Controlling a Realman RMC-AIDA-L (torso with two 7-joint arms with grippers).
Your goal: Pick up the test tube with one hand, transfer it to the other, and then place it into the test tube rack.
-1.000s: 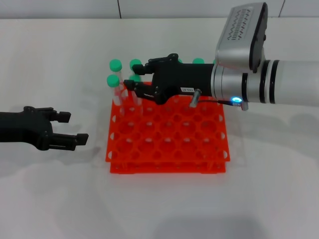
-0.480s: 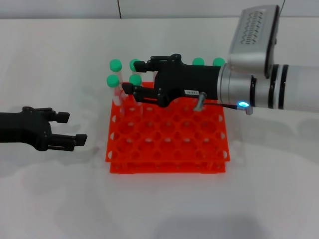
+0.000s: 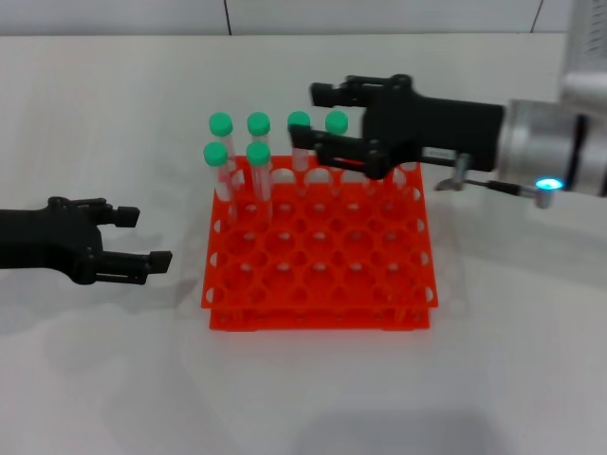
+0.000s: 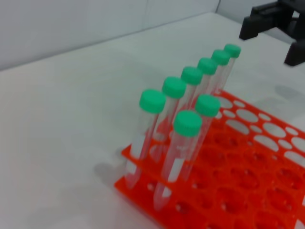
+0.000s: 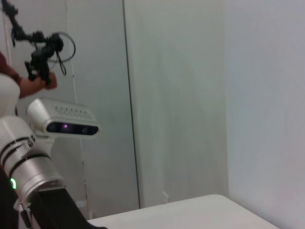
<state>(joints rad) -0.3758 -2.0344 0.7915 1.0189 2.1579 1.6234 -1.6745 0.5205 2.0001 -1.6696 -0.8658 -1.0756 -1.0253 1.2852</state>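
Tubes with round green caps stand upright in the back-left corner of the bright orange-red square plastic rack (image 3: 321,251), held plumb because each slim clear body passes through holes in both tiers. Four show in the back row from the head view, more behind the right arm, and two stand in the row in front; the slim clear plastic test tube with the green cap (image 3: 258,172), the right-hand one of that front pair, is seated, apparently the one just delivered. The black right gripper with the small white label (image 3: 317,116) hovers above the rack's back edge, fingers partly open and holding nothing, clear of the caps so nothing gets knocked. The black unlabelled left gripper (image 3: 136,237) rests low, well to the rack's left, fingers parted and empty. Compared with a second ago, the right gripper has pulled back rightward and upward off the rack's back-left tubes, uncovering more caps; the left gripper has barely shifted.
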